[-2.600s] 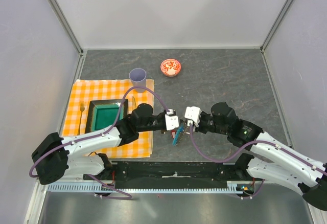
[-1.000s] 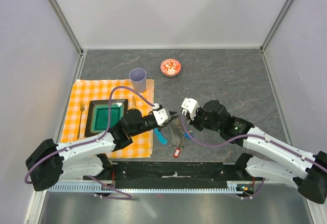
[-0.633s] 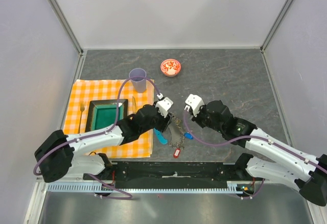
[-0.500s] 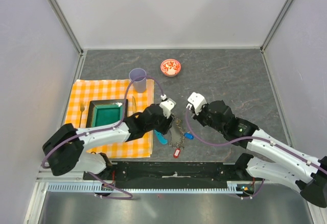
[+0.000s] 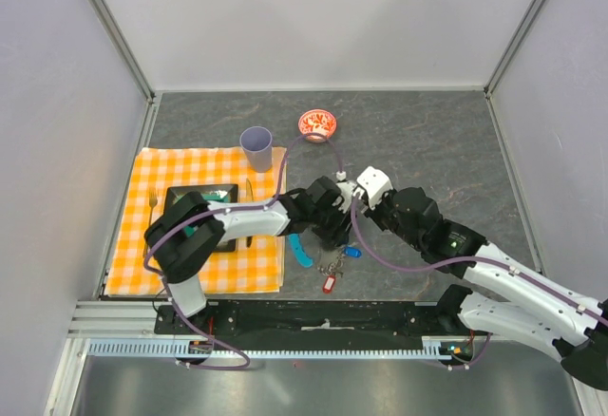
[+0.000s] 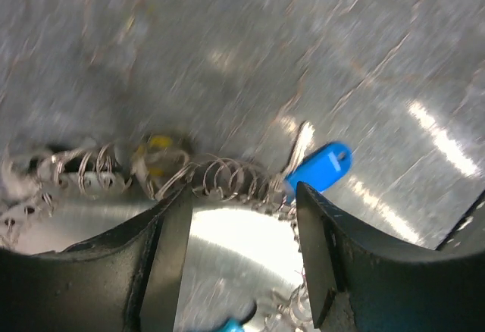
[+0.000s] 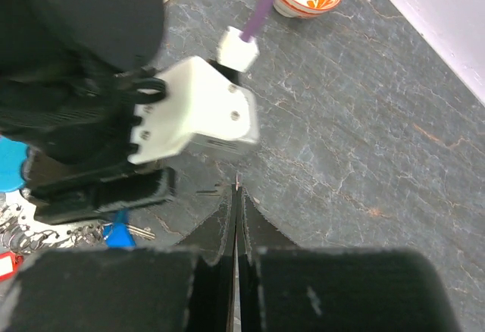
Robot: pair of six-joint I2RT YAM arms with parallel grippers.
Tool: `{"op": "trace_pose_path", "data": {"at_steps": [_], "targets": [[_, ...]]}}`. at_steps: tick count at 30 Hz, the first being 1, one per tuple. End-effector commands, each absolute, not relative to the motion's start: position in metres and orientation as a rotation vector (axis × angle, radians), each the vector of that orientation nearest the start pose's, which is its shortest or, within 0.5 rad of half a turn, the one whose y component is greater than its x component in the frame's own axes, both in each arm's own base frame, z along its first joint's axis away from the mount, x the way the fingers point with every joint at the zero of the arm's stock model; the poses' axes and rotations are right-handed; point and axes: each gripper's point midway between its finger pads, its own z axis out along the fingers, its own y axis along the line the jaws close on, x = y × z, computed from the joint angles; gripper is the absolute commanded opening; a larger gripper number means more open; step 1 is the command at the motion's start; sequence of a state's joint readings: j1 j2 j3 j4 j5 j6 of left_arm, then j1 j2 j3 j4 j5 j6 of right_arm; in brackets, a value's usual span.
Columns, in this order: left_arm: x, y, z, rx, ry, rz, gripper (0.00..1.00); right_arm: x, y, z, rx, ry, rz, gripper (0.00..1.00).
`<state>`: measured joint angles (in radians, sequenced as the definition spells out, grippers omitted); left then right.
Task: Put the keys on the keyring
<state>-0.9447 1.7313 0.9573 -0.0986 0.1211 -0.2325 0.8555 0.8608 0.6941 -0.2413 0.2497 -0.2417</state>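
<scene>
So the left arm (image 5: 242, 215) and right arm (image 5: 518, 278) are white shells with chunky black joints, each trailing a purple cable (image 7: 261, 10). White wrist box (image 7: 193, 112) has tiny dark screws, and the left pincer (image 6: 241, 203) has matte black fingers (image 6: 318, 256).

Overhead view's evenly lit, just soft shadows. Our left wrist shot is smeared with motion blur (glare streaks on the table (image 6: 436, 129) too), and the right gripper (image 7: 236, 192) looks soft up close.
</scene>
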Motion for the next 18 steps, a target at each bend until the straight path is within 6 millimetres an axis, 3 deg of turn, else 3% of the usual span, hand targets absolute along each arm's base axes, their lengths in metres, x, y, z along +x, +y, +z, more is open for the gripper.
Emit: {"op": "trace_pose_path", "data": {"at_steps": [1,6,9,10,13,15,16,18], "targets": [[0.208,-0.396,0.047,0.973,2.373,-0.902,0.63,0.246,0.190,0.211,-0.815,1.730,0.133,0.00],[0.216,-0.436,0.077,0.966,2.274,-1.074,0.63,0.248,0.182,0.219,-0.771,1.711,0.101,0.00],[0.228,-0.438,0.097,0.935,2.184,-1.060,0.63,0.248,0.178,0.226,-0.744,1.685,0.101,0.00],[0.231,-0.434,0.109,0.928,2.152,-1.040,0.63,0.248,0.178,0.227,-0.742,1.677,0.102,0.00],[0.243,-0.403,0.115,0.930,2.131,-0.895,0.63,0.247,0.176,0.233,-0.725,1.653,0.107,0.00],[0.254,-0.374,0.107,0.941,2.142,-0.791,0.63,0.248,0.175,0.234,-0.718,1.647,0.102,0.00],[0.257,-0.363,0.114,0.933,2.130,-0.763,0.63,0.248,0.175,0.234,-0.717,1.649,0.101,0.00],[0.267,-0.330,0.102,0.925,2.180,-0.682,0.63,0.248,0.175,0.234,-0.719,1.649,0.104,0.00]]}}
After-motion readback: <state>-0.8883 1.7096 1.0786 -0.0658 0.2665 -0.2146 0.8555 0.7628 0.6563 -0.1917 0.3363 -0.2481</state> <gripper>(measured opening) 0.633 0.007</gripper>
